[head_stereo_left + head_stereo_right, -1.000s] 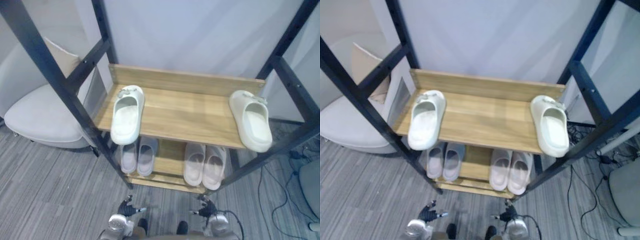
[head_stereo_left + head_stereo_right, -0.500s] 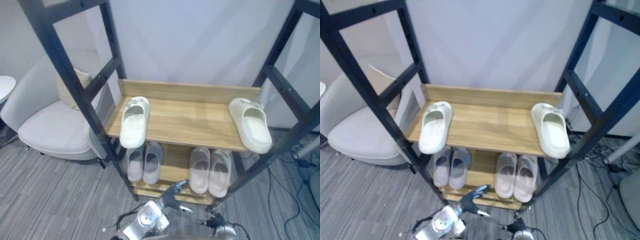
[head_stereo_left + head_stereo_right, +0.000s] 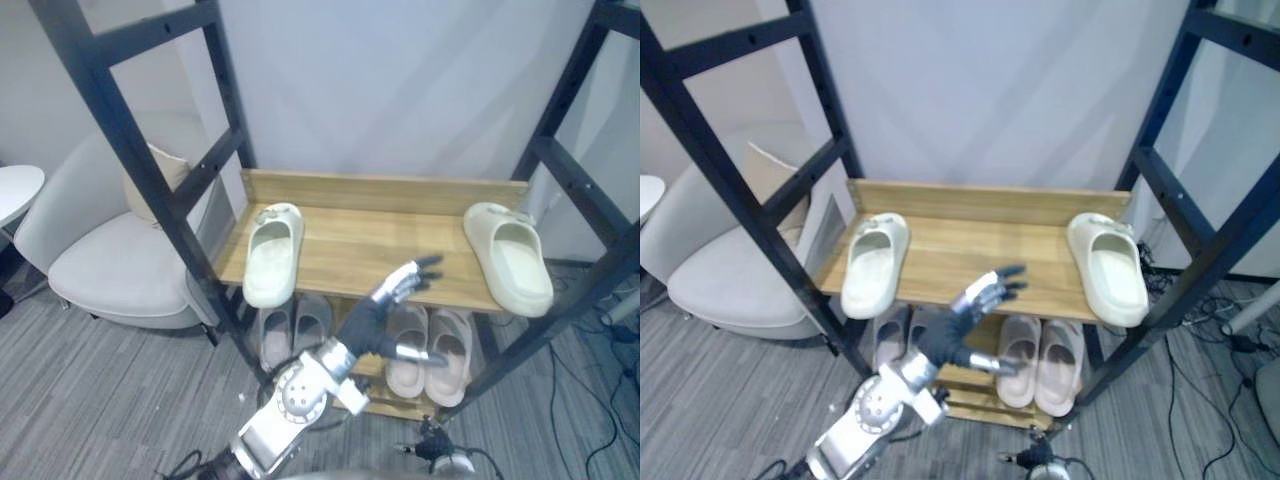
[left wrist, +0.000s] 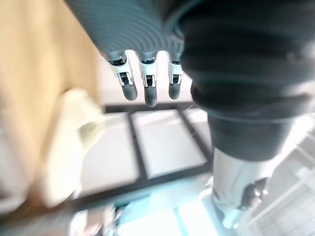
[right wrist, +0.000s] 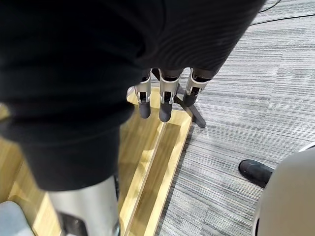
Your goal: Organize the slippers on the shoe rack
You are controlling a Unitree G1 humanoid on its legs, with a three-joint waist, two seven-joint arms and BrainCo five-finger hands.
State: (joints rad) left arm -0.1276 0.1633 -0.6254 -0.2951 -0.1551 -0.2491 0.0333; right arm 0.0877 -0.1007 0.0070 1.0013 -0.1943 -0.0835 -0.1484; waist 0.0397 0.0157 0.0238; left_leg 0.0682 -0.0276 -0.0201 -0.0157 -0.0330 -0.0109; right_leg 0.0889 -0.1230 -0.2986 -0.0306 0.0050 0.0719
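Two cream slippers lie far apart on the top wooden shelf (image 3: pixel 380 235), one at the left end (image 3: pixel 272 252) and one at the right end (image 3: pixel 510 258). Below them sit a grey pair (image 3: pixel 290 330) and a pale pink pair (image 3: pixel 432 345). My left hand (image 3: pixel 375 315) is raised before the shelf's front edge between the cream slippers, open with fingers spread and holding nothing. Its wrist view shows straight fingers (image 4: pixel 143 86) and a blurred cream slipper (image 4: pixel 69 142). My right hand (image 3: pixel 432 452) hangs low by the rack's foot, with straight fingers (image 5: pixel 165 101) over the bottom board (image 5: pixel 147 162).
Black metal posts (image 3: pixel 150 150) frame the rack on both sides. A grey armchair (image 3: pixel 110 270) with a beige cushion stands to the left, beside a white round table (image 3: pixel 15 190). Grey striped carpet (image 3: pixel 90 400) lies in front.
My left hand has risen from floor level to the front of the top shelf with its fingers still spread. The camera has shifted. The right hand stays low.
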